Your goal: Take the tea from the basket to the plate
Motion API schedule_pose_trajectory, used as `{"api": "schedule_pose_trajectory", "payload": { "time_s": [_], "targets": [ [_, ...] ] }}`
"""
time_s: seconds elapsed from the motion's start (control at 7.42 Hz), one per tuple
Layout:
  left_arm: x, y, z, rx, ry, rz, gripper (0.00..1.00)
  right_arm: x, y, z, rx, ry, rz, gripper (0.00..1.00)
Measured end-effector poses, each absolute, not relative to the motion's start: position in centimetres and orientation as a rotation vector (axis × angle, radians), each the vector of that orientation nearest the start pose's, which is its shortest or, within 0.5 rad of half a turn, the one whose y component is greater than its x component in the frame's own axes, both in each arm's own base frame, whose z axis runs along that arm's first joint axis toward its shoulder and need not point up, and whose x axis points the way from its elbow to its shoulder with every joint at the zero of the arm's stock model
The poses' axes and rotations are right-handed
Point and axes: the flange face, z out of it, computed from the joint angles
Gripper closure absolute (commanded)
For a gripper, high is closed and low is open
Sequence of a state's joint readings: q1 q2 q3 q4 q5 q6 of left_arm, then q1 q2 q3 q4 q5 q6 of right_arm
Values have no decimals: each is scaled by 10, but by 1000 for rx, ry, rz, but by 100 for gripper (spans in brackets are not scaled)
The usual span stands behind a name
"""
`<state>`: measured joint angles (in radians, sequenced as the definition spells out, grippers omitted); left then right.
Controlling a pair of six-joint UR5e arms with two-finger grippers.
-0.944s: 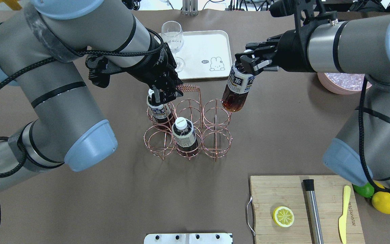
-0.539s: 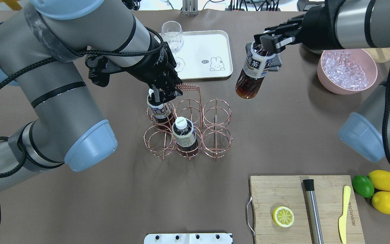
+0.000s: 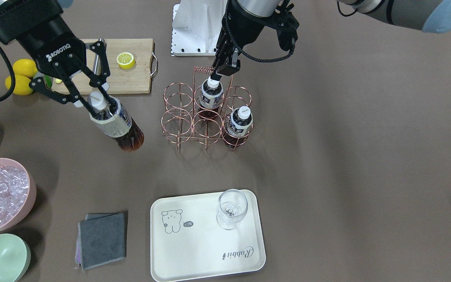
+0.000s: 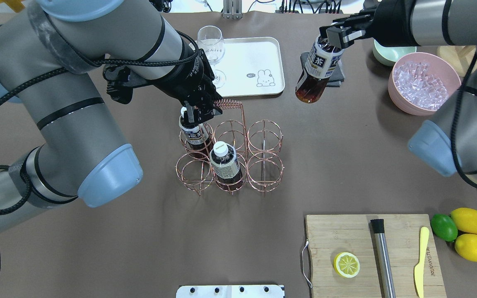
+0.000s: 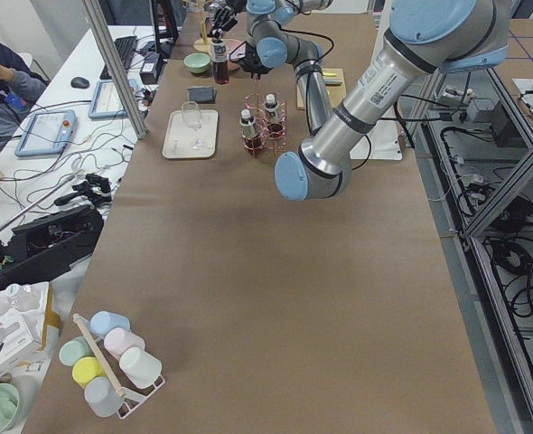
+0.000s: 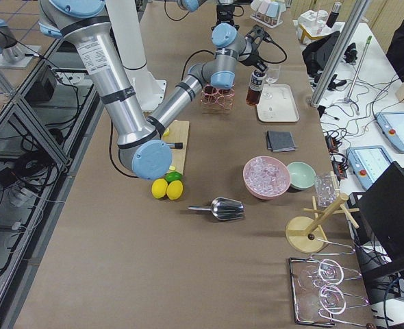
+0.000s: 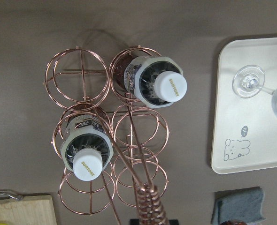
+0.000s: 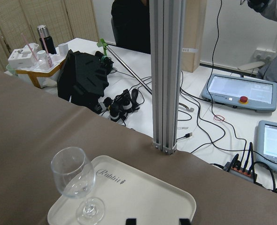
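Note:
My right gripper point(image 4: 329, 41) is shut on the neck of a tea bottle point(image 4: 317, 70) and holds it tilted in the air, right of the cream plate point(image 4: 259, 54); both also show in the front view, gripper point(image 3: 96, 102) and bottle point(image 3: 118, 123). Two more tea bottles point(image 4: 191, 132) point(image 4: 225, 163) stand in the copper wire basket point(image 4: 265, 165). My left gripper point(image 4: 199, 111) is shut at the coiled basket handle point(image 3: 204, 69), over the back bottle point(image 3: 211, 94). The plate point(image 3: 202, 250) carries a wine glass point(image 3: 231, 207).
A pink bowl of ice point(image 4: 425, 82), a pale green bowl point(image 4: 387, 56) and a grey cloth point(image 3: 102, 239) lie right of the plate. A cutting board point(image 4: 346, 236) with a lemon half, a muddler and a knife sits near right, beside lemons and a lime point(image 4: 443, 227).
My right gripper has carried its tea bottle away from the basket, farther back and to the right, beside the plate. The left arm has stayed at the basket.

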<state>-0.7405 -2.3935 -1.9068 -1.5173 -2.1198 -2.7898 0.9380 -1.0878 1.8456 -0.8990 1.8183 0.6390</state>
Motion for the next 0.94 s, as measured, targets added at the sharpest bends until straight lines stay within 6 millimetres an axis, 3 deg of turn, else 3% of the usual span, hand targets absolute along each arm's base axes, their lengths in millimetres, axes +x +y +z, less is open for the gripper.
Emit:
{"api": "schedule_pose_trajectory", "payload": {
  "time_s": [0.54,0.67,0.94],
  "targets": [
    [329,-493,41,-776,1057,-1436,100,-321,-634,176,1105,-984,-104,100],
    [311,-504,45,-762,1050,-1417,100,-335,-648,174,1101,-975,-100,100],
    [268,-527,66,-730,1033,-1365,100,-363,-653,175,1088,-964,-103,100]
  ]
}}
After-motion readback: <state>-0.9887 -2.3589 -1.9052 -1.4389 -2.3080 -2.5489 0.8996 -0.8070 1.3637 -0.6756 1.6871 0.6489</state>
